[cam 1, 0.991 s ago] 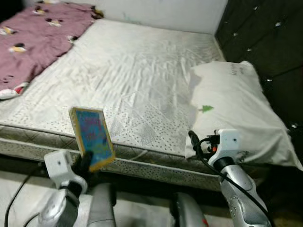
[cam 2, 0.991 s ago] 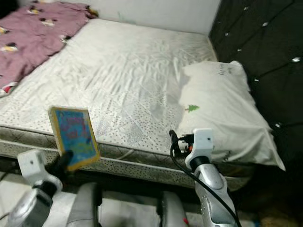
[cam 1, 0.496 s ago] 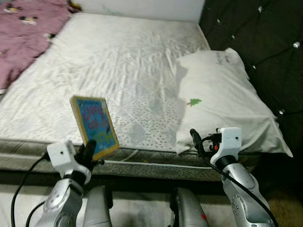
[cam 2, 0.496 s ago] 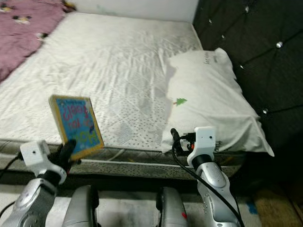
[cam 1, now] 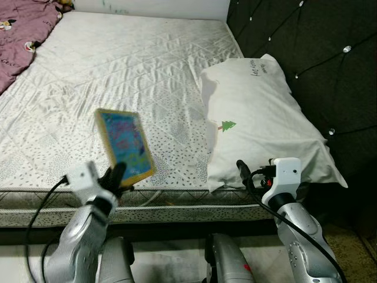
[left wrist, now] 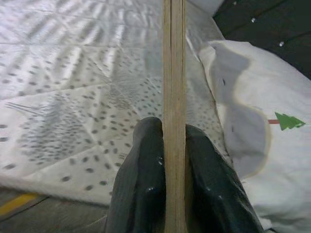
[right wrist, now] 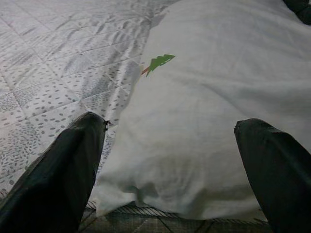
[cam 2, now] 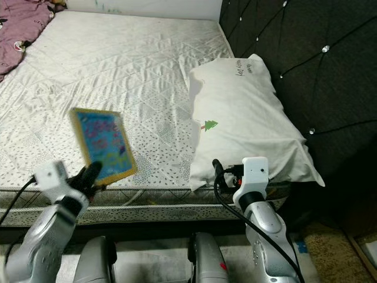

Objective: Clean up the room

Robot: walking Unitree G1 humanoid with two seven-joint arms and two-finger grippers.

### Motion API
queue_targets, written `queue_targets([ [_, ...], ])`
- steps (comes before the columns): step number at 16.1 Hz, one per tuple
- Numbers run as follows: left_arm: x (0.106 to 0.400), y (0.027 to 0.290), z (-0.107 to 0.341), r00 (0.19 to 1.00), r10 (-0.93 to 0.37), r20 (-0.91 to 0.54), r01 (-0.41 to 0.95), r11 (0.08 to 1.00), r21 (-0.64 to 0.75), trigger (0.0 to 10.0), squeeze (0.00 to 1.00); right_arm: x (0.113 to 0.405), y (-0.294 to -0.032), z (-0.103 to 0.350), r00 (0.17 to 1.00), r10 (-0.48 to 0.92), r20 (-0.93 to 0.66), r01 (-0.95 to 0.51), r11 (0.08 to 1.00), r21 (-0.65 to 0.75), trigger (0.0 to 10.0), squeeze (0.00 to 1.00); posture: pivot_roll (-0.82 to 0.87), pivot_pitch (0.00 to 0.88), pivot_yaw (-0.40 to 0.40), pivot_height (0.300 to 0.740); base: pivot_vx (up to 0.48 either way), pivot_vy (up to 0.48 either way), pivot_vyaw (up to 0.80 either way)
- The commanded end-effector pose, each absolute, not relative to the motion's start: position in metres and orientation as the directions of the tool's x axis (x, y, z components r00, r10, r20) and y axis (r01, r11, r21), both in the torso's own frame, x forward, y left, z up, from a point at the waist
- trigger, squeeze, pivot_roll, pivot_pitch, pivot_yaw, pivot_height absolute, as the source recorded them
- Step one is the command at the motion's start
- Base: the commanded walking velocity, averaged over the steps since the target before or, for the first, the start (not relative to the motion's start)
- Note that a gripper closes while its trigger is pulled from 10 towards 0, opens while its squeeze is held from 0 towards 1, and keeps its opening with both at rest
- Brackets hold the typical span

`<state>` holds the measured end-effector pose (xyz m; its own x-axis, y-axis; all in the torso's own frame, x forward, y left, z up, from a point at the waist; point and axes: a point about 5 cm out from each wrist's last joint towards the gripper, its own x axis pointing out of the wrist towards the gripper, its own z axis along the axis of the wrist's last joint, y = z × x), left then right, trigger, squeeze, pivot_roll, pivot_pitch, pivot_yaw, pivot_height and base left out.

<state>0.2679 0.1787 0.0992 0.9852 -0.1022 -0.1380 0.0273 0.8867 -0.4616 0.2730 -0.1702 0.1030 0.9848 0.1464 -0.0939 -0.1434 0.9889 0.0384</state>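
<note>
A thin children's book [cam 1: 125, 145] with a yellow border and a blue cover stands upright above the near edge of the bed. My left gripper [cam 1: 116, 177] is shut on its lower edge; in the left wrist view the book [left wrist: 173, 97] runs edge-on between the two black fingers [left wrist: 144, 179]. My right gripper [cam 1: 242, 174] is open in front of the near end of a white pillow [cam 1: 256, 118] with a small green tree print [right wrist: 158, 62]. Its fingers [right wrist: 63, 179] are spread wide with nothing between them.
The white quilted mattress [cam 1: 118, 65] stretches ahead. A purple blanket [cam 1: 20, 23] lies at its far left. A dark tufted headboard [cam 1: 318, 53] stands on the right, behind the pillow. The bed's near edge [cam 1: 177, 203] is just ahead of my arms.
The camera has swung right, so the bed and pillow slid left in view. The book stays in my left gripper and now tilts a little more. The right gripper stays open.
</note>
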Motion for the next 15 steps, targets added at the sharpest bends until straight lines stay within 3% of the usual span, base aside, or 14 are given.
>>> queue_targets([
  [1,0.274,0.176,0.103,0.985,-0.122,-0.121,0.049,0.875,-0.482,10.0,0.0,0.27,-0.176,0.108,0.987,0.136,-0.083,-0.135,0.991,0.022,10.0,0.0,-0.12,0.08,-0.077,0.591,0.0,0.0,0.0],
  [9,0.321,0.155,0.08,0.935,-0.248,-0.256,0.043,0.792,-0.609,10.0,0.0,0.252,-0.202,0.117,0.992,0.085,-0.097,-0.09,0.995,-0.052,10.0,0.0,-0.22,0.108,-0.09,0.591,0.0,0.0,0.0],
  [15,0.342,0.139,0.063,0.841,-0.342,-0.42,0.024,0.799,-0.601,10.0,0.0,0.239,-0.211,0.124,0.991,0.062,-0.116,-0.072,0.993,-0.09,10.0,0.0,-0.28,0.13,-0.099,0.591,0.0,0.0,0.0],
])
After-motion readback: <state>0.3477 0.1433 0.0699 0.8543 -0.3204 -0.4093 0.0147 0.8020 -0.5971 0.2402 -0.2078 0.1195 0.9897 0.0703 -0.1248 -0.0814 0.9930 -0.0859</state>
